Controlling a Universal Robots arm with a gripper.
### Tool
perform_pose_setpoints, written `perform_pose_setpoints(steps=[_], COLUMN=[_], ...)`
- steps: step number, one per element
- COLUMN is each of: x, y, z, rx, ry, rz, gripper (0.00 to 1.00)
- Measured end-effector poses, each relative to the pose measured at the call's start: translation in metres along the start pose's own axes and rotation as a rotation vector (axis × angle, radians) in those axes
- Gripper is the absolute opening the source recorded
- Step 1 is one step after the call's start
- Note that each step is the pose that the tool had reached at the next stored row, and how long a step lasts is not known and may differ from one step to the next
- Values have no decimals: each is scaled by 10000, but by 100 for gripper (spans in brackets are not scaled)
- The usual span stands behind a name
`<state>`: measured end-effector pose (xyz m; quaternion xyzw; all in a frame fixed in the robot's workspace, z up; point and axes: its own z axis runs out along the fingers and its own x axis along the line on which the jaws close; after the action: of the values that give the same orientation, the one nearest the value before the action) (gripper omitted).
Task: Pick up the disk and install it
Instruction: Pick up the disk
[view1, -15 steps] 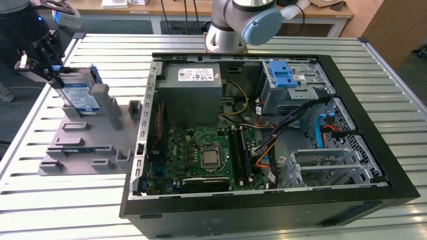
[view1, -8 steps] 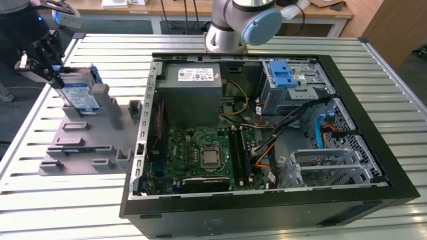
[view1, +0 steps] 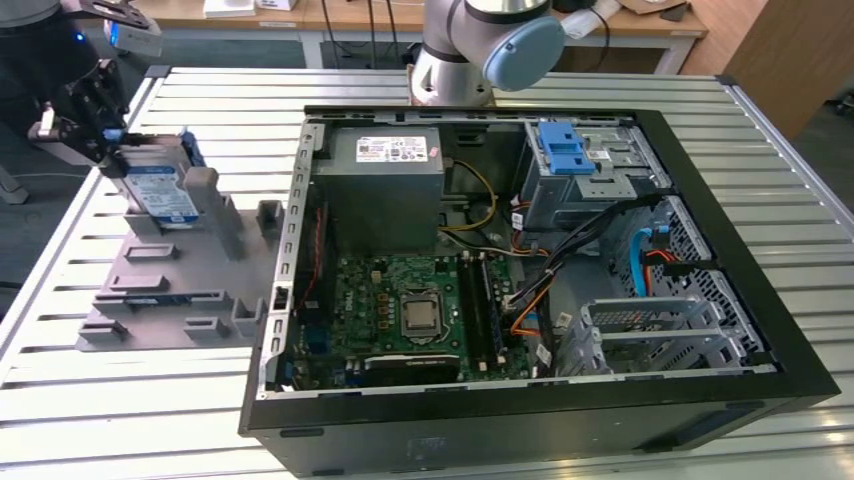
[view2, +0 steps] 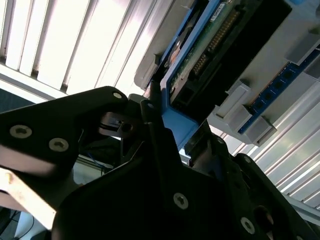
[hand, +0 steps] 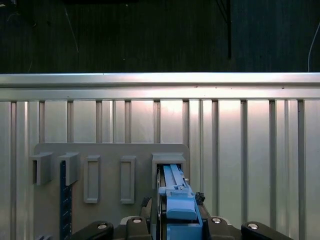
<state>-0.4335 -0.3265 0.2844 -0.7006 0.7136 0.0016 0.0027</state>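
Blue-railed, the disk (view1: 160, 192) stands in the grey holder (view1: 167, 290) at the exterior view's upper left with the claw (view1: 110, 142) squeezed tight on its edge, and a crooked pull could jam it or let it slip.

Posts (view1: 203, 188) hem the disk (view1: 158, 192) — cables (view1: 587, 242) cross the case (view1: 507, 418)
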Motion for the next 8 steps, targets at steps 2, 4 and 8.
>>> perform_pose_setpoints(steps=[2,4,8], x=[0,0,0], y=[0,0,0], z=[0,0,0], rx=[0,0,0], ry=[0,0,0], rz=[0,-1,-1], gripper=[43,37,37])
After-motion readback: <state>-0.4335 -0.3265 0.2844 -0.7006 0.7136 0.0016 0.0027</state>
